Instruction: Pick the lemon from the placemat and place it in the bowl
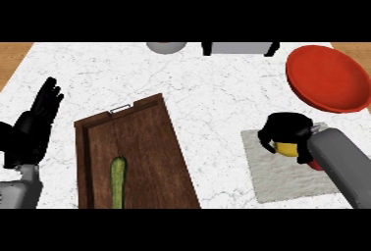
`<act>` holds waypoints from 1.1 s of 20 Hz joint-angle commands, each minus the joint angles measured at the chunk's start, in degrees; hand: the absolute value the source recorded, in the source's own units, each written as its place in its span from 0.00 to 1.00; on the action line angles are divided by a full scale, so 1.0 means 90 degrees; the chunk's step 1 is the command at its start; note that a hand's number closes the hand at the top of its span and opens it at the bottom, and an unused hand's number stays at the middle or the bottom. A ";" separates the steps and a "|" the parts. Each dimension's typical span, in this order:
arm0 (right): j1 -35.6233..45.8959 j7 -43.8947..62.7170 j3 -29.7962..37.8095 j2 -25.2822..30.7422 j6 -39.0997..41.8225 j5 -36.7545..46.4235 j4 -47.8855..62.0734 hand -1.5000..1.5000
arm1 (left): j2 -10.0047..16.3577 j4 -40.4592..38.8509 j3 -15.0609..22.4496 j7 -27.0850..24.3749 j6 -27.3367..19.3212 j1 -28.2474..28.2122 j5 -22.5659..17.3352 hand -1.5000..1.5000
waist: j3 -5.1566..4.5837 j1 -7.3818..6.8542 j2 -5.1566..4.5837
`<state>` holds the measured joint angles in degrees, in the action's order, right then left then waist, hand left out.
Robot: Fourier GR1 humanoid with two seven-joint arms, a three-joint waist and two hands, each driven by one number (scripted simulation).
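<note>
1. Lemon (287, 148) is seen at lower right on the placemat (279, 184), with the right hand (290, 128) curled over its top.
2. A slip is judged possible if only the upper part is covered on lifting; a roll off the mat could follow.
3. At the left edge, the left hand (36, 122) is held open, fingers straight, resting.
4. A board (138, 147) is laid centre-left on the white marbled counter (217, 98).
5. The bowl (328, 78) is set at upper right, well apart from the lemon; wood (13, 59) is glimpsed past the counter's top corners.

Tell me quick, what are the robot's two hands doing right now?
Left hand: open, resting at the left edge, holding nothing.
Right hand: curled round the lemon, over the placemat.
</note>
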<state>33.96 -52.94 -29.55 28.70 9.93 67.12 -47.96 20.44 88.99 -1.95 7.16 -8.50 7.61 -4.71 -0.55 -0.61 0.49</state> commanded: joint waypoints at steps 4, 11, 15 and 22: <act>0.0096 -0.0303 0.0462 -0.0323 -0.0253 -0.0015 0.0514 1.00 | -0.0053 -0.0277 -0.0126 0.0202 0.0080 0.0475 0.0121 0.50 | 0.0062 0.0047 -0.0064; 0.0147 0.2491 0.1965 -0.0610 0.0159 -0.0806 0.0482 1.00 | -0.0010 -0.0122 -0.0238 0.0040 0.0100 0.0033 0.0056 0.50 | 0.0049 0.0186 -0.0004; -0.0263 0.3635 0.2385 -0.0862 -0.0177 -0.1002 -0.0220 1.00 | 0.0120 -0.0199 -0.0412 -0.0102 0.0306 -0.0090 -0.0074 0.50 | 0.0050 0.0223 0.0015; -0.0362 0.4568 0.3286 -0.0600 -0.0499 -0.1511 -0.2458 1.00 | -0.0129 0.0102 -0.0266 0.0054 -0.0006 -0.0214 0.0129 0.50 | 0.0053 0.0352 0.0076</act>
<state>31.98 -16.82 -4.46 22.72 7.47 55.94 -61.36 20.23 88.49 -4.71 7.42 -7.65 6.91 -3.99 -0.10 2.09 0.93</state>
